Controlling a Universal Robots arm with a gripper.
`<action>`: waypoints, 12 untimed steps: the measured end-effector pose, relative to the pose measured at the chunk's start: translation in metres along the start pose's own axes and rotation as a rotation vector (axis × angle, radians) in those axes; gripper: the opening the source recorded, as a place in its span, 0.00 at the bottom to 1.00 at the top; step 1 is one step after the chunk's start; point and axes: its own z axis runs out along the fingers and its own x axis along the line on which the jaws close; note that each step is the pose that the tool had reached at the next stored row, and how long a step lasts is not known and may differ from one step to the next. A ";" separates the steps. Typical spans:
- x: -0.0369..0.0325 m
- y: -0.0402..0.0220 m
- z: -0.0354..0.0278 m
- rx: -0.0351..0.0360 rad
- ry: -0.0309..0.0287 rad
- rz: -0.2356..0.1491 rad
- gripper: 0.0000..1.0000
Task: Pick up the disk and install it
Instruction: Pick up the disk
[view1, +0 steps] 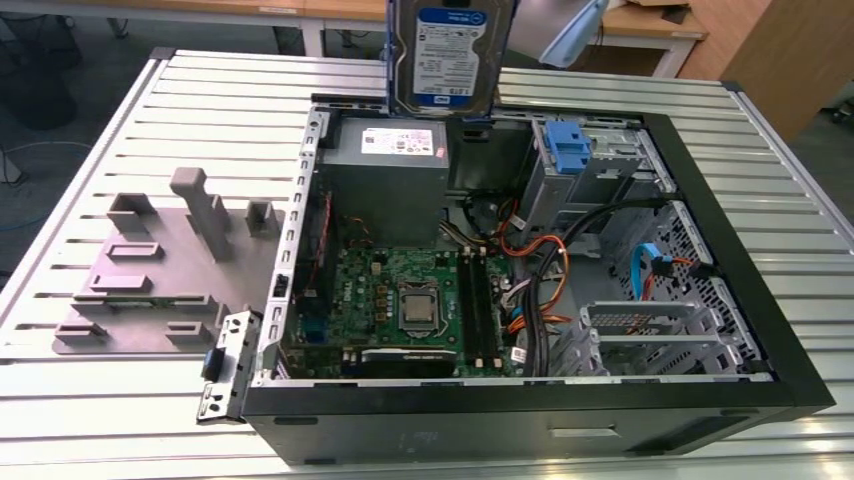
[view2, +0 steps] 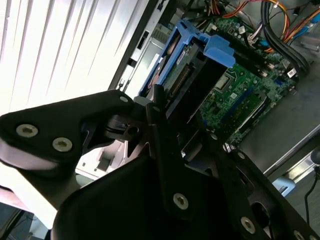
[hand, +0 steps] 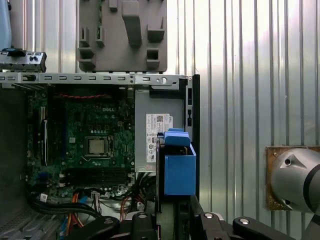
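Slatted metal table (view1: 107, 130) with bare slats open on every side of a computer case (view1: 787, 370) lying open on it. A grey fixture plate (view1: 147, 290) sits just beside the case at the exterior view's left. Inside, cables (view1: 574, 240) crowd the side at the exterior view's right, and the power supply (view1: 387, 150) fills one corner. The disk (view1: 447, 50) hangs upright above that corner's wall, lifted off the case. The gripper (view2: 182, 117) is clamped on its flat faces.
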 end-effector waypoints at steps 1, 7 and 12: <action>-0.0001 -0.0026 0.0000 -0.0001 -0.0006 0.000 0.35; -0.0003 -0.0162 0.0000 -0.0002 -0.0027 0.000 0.35; -0.0004 -0.0168 0.0000 -0.0001 -0.0027 0.000 0.35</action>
